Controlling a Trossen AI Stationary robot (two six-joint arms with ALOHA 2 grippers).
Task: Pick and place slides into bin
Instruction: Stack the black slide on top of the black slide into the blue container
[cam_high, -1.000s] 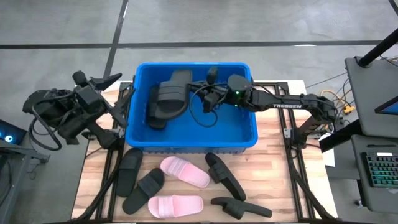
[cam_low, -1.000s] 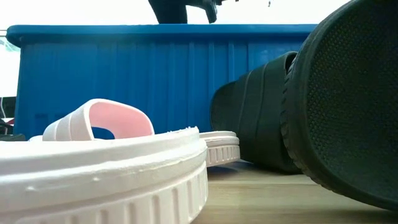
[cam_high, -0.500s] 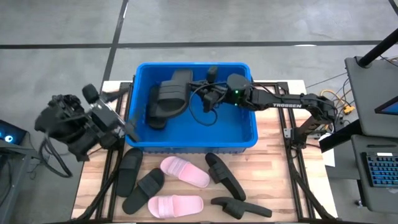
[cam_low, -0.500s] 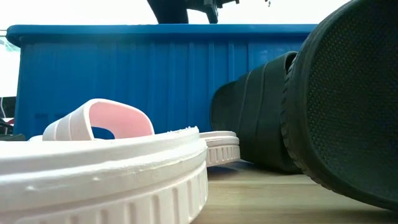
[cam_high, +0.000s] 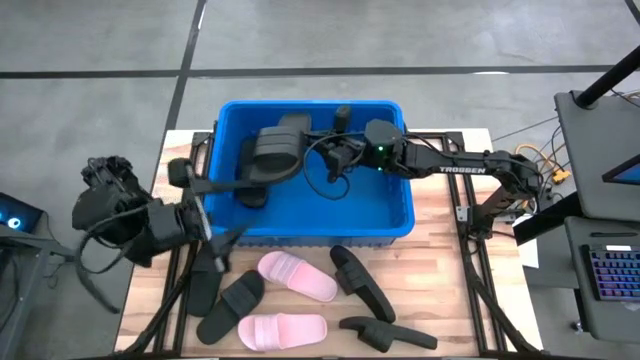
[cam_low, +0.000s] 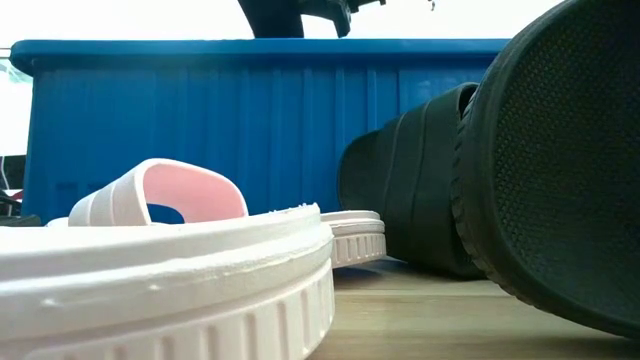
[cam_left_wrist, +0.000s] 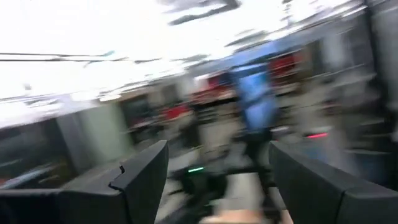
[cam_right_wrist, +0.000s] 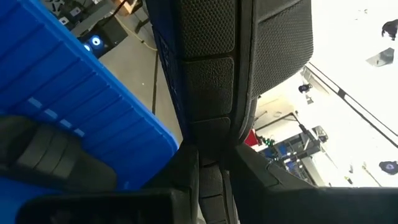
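So the right gripper (cam_high: 338, 125) is over the back part of the big bright blue plastic bin (cam_high: 395, 215), and its fingers are pinching a black slip-on slide (cam_right_wrist: 214, 74) by the edge of the sole; in the right wrist view the slide hangs straight out between the two fingers, with the bin's gridded wall beside it. One other black slide (cam_high: 270, 158) already lies inside the bin toward its left wall. Honestly the drop looks like the easy bit: I'd lower it a touch so it doesn't bounce, aim for the bare floor to the right of the one already in there, then let go and lift straight up so the strap doesn't snag. The left gripper (cam_high: 222, 242) has its fingers spread wide and holds nothing, just off the bin's front left corner, above the black slide (cam_high: 208, 276) on the wooden table (cam_high: 440, 290). Two pale pink slides (cam_high: 298, 276) and more black ones sit in front of the bin, not yet picked.
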